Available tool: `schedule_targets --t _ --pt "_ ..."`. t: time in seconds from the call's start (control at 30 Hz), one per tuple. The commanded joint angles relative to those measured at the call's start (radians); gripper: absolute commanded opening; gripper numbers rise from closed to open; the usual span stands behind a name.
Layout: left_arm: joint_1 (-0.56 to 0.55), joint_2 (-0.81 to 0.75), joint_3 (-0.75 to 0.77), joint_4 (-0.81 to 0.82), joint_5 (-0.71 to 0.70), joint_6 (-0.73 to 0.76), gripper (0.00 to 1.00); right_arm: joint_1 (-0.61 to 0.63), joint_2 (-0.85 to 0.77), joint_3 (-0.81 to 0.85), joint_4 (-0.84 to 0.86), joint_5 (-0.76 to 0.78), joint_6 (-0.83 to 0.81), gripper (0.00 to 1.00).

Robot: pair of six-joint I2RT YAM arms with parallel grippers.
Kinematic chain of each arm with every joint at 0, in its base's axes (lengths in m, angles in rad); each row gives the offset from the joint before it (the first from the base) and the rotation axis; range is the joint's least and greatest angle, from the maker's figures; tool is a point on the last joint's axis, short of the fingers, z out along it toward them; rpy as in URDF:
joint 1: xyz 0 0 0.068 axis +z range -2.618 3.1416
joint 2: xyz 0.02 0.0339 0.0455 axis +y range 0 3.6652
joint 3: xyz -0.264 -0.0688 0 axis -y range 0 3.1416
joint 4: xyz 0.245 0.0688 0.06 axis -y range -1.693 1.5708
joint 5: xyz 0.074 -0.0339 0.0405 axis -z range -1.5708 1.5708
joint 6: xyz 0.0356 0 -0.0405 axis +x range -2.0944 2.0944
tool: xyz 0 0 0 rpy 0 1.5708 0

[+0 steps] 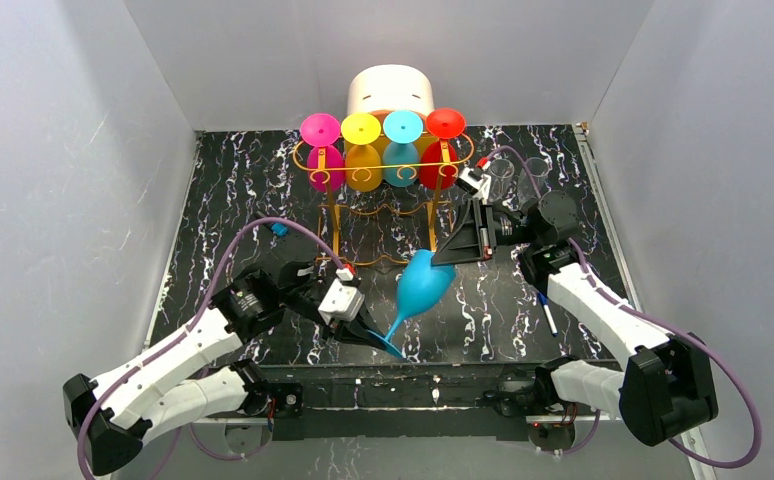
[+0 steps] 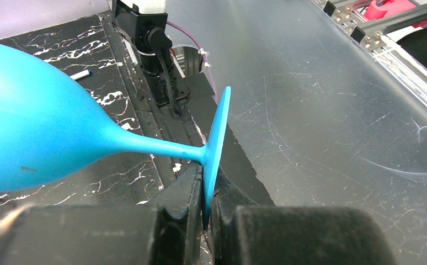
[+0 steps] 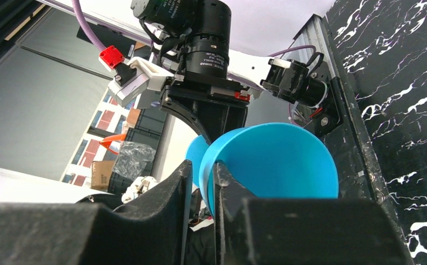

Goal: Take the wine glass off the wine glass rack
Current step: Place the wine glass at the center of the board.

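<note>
The blue wine glass (image 1: 425,282) is off the rack (image 1: 335,220). It hangs tilted over the front of the black table (image 1: 233,200), held between the two arms. The left gripper (image 2: 207,204) is closed tight on the edge of the glass's flat round foot, which is the low end. The right gripper (image 3: 203,187) pinches the rim of the cup, one finger inside and one outside. The gold rack stands farther back. A pink glass (image 1: 321,150), a yellow glass (image 1: 362,150), a light blue glass (image 1: 401,148) and a red glass (image 1: 441,150) hang upside down on it. A white round box (image 1: 391,90) sits behind them.
</note>
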Motion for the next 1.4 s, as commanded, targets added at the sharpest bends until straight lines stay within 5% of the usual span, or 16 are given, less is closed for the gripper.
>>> schedule_targets --t 0.0,0.1,0.27,0.33,0.53,0.63,0.77,0.83,1.03,1.37 --pt "0.007 0.021 0.029 -0.051 -0.059 0.011 0.00 0.010 -0.024 0.059 0.036 -0.066 0.000 0.09" --pt "0.008 0.016 0.024 -0.100 -0.089 0.025 0.00 0.010 -0.044 0.060 -0.049 -0.056 -0.064 0.04" --pt "0.007 -0.027 -0.026 0.028 -0.109 -0.076 0.00 0.023 -0.079 0.057 -0.040 -0.036 -0.064 0.38" --pt "0.008 -0.034 -0.026 0.044 -0.111 -0.084 0.00 0.033 -0.084 0.060 -0.042 -0.045 -0.071 0.44" --pt "0.007 -0.008 -0.019 0.044 -0.117 -0.078 0.00 0.101 -0.085 0.088 -0.096 -0.045 -0.130 0.21" --pt "0.007 0.010 -0.008 0.053 -0.122 -0.083 0.00 0.103 -0.099 0.098 -0.234 0.009 -0.230 0.01" --pt "0.008 -0.003 -0.001 0.011 -0.162 -0.064 0.00 0.103 -0.110 0.088 -0.279 0.075 -0.267 0.01" --pt "0.008 -0.038 -0.016 0.006 -0.236 -0.081 0.13 0.103 -0.122 0.085 -0.275 0.119 -0.270 0.01" --pt "0.008 -0.213 -0.108 0.099 -0.495 -0.204 0.81 0.104 -0.162 0.100 -0.395 0.255 -0.344 0.01" --pt "0.009 -0.278 -0.109 0.019 -0.827 -0.274 0.98 0.104 -0.156 0.205 -0.946 0.525 -0.590 0.01"
